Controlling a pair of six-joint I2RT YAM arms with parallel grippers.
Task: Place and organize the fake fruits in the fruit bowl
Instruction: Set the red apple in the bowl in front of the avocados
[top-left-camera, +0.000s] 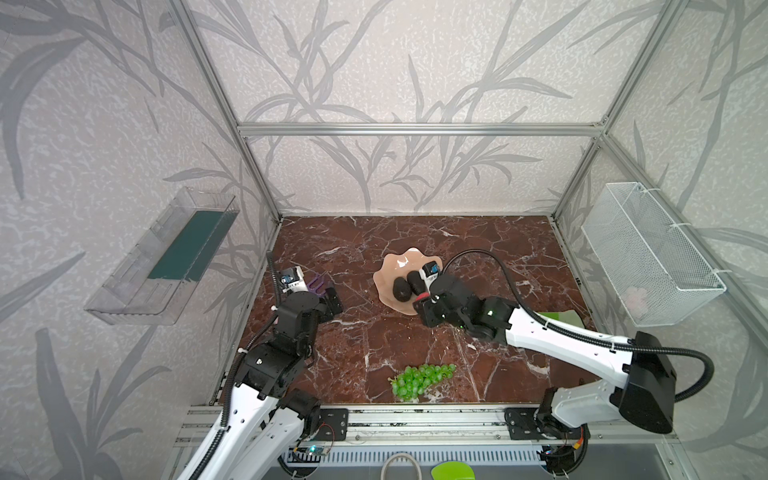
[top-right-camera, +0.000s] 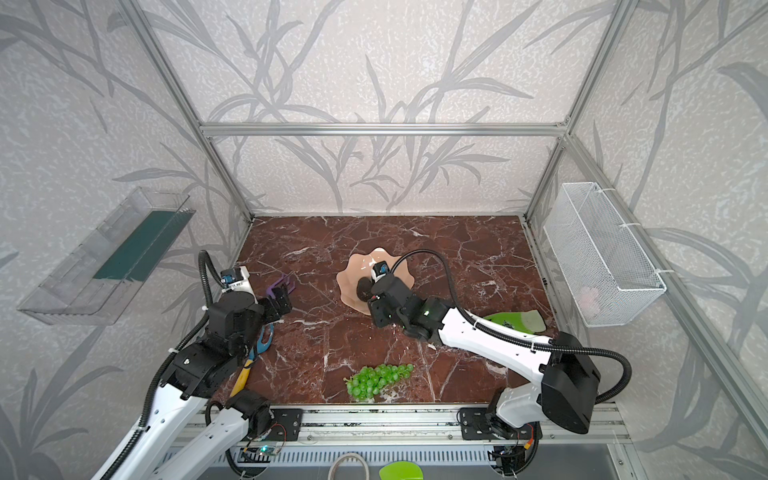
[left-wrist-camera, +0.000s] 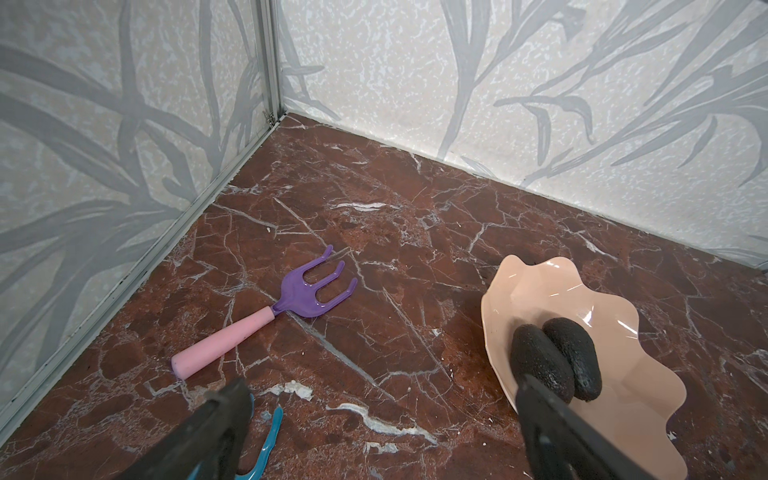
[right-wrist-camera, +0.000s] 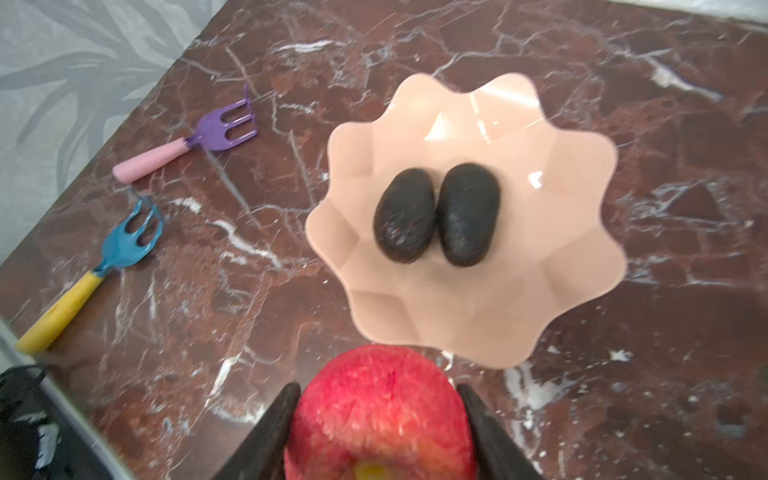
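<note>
Two grippers: right gripper (right-wrist-camera: 378, 387) pinching red apple (right-wrist-camera: 380, 419), seemingly just over fruit bowl (right-wrist-camera: 478, 311) near rim; left gripper (left-wrist-camera: 381, 382) spread wide, holding nothing.

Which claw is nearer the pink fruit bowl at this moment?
Right. The right claw, shut on the red apple, is at the fruit bowl's near rim. The left claw stands open well to the bowl's left, by the purple fork.
</note>
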